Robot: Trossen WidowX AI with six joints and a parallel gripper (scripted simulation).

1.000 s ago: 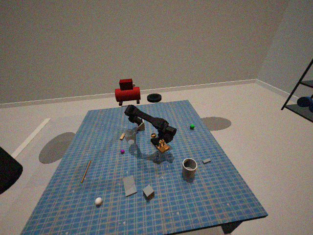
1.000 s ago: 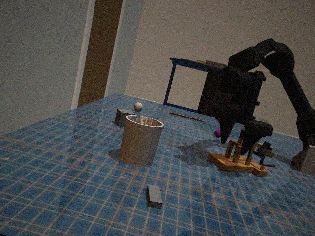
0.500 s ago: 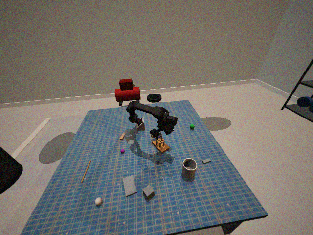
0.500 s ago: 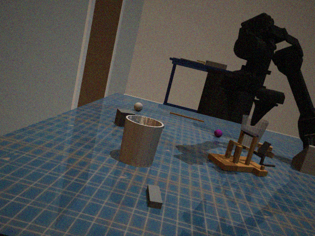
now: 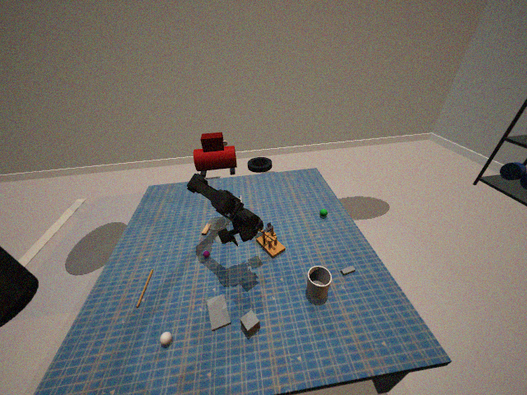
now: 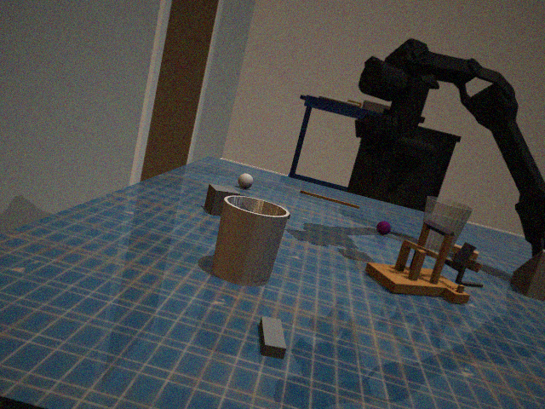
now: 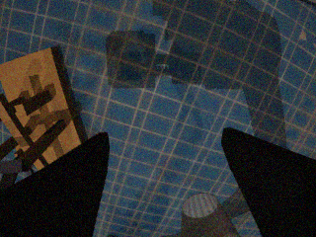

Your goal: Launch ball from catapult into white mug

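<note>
The wooden catapult [image 5: 277, 249] [image 6: 411, 285] [image 7: 20, 71] stands on the table; no ball shows on it. My gripper [image 5: 230, 239] [image 7: 166, 137] is open and empty, above the table beside the catapult; in the wrist view the catapult lies left of the fingers. The mug [image 5: 318, 290] [image 6: 249, 246] stands upright, nearer the top camera than the catapult. Three balls lie on the table, and I cannot tell which the task means: a purple ball [image 5: 206, 253] [image 6: 383, 227], a white ball [image 5: 165, 338] [image 6: 244, 181] and a green ball [image 5: 323, 211].
A clear cup [image 5: 218, 223] [image 6: 444, 220] stands near the catapult. A wooden block [image 5: 206, 229], a stick [image 5: 145, 287] [image 6: 329, 199], a grey slab [image 5: 218, 312], a grey cube [image 5: 249, 322] [image 6: 216, 200] and a small grey bar [image 5: 347, 270] [image 6: 273, 334] lie around.
</note>
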